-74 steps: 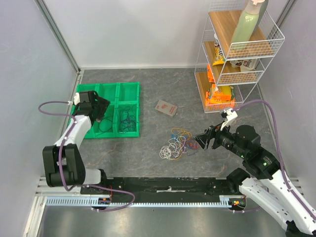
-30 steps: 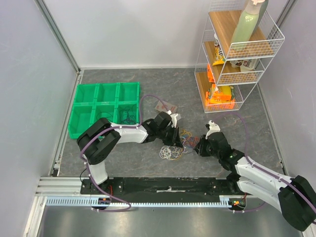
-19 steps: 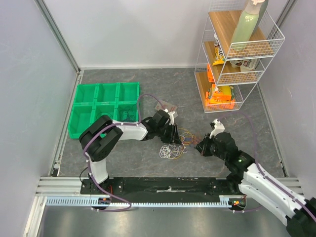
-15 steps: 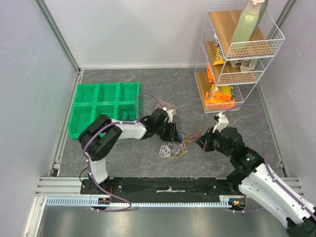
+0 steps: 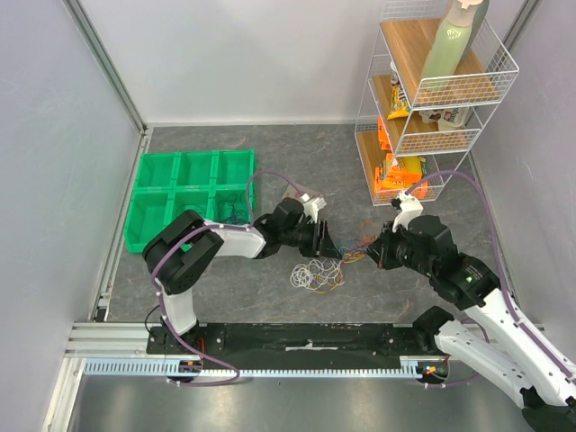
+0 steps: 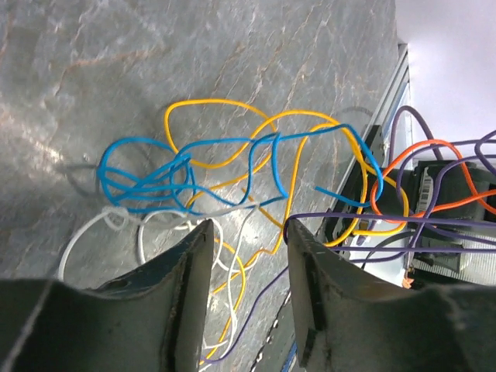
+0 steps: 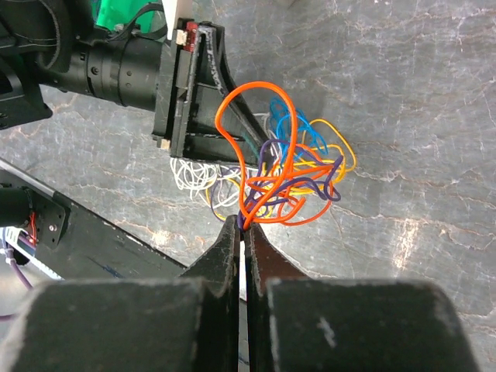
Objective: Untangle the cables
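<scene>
From above, the cables (image 5: 312,274) lie mid-worktop (image 5: 270,162), with the left pincer (image 5: 326,241) at their 12 o'clock and the right pincer (image 5: 378,253) at 2 o'clock.

Left wrist: jaws apart, straddling strands, probably to anchor them.

Right wrist: jaws clamped on orange and purple loops, probably to draw them free.

left end effector (image 6: 248,232), jaws apart, over tangled cables (image 6: 155,186).

High fixed view looking down from behind, wrist views close above table (image 5: 297,162), all sharing the cables (image 5: 317,273)
</scene>
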